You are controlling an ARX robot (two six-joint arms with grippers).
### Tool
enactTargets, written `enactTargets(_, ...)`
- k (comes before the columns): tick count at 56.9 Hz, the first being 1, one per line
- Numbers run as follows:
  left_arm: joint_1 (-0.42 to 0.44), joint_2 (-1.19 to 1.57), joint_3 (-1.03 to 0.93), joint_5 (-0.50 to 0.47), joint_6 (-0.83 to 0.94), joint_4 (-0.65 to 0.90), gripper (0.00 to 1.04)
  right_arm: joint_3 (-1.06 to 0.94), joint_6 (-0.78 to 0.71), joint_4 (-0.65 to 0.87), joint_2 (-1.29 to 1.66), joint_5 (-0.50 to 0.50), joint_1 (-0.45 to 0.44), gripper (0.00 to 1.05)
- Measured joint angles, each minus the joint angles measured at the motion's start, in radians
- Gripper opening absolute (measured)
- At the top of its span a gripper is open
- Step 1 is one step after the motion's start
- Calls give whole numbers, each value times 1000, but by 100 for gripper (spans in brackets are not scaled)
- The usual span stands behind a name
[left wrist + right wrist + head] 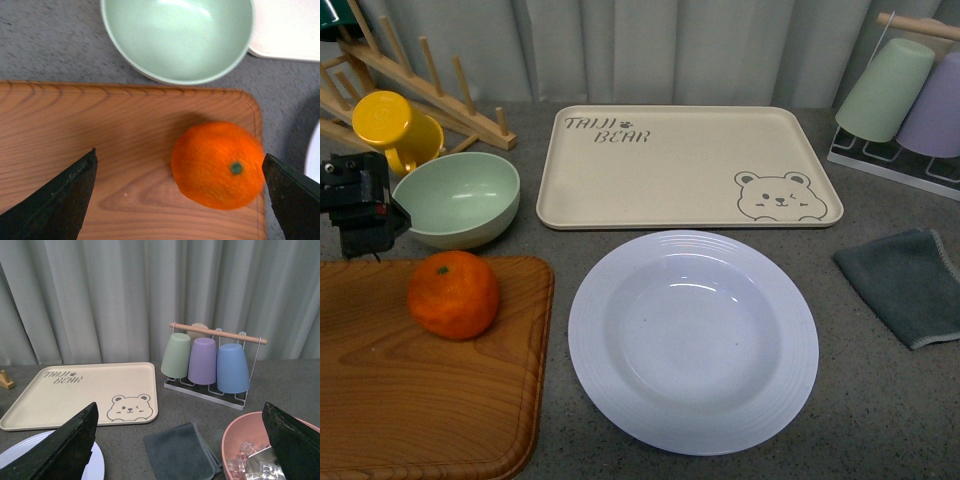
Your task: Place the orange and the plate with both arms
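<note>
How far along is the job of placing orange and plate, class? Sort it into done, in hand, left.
Done: nothing yet; the orange lies on the board and the plate sits empty before the tray. In hand: the left claw hangs open over the orange, not gripping. Left: grasping and placing both; the right claw is open, holding nothing.

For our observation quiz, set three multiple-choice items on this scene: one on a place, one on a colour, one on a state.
1. Where is the mandarin orange? A on the wooden cutting board B in the green bowl C on the bear tray
2. What colour is the mug? A blue B yellow C red
3. The white plate is: A upside down B holding fruit C empty
Key: 1 A, it sits on the board; 2 B, plainly yellow; 3 C, nothing lies in it.
</note>
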Motion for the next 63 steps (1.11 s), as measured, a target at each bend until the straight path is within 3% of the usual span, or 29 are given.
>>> enactTargets(21, -113, 58, 39, -18, 6, -48, 98, 0, 0, 0, 0, 0, 0, 96)
enactTargets(56, -132, 229, 107, -31, 3, -38, 98, 0, 0, 0, 0, 0, 0, 96)
enactTargets(63, -132, 240, 112, -36, 0, -37, 75, 0, 0, 0, 0, 0, 0, 96)
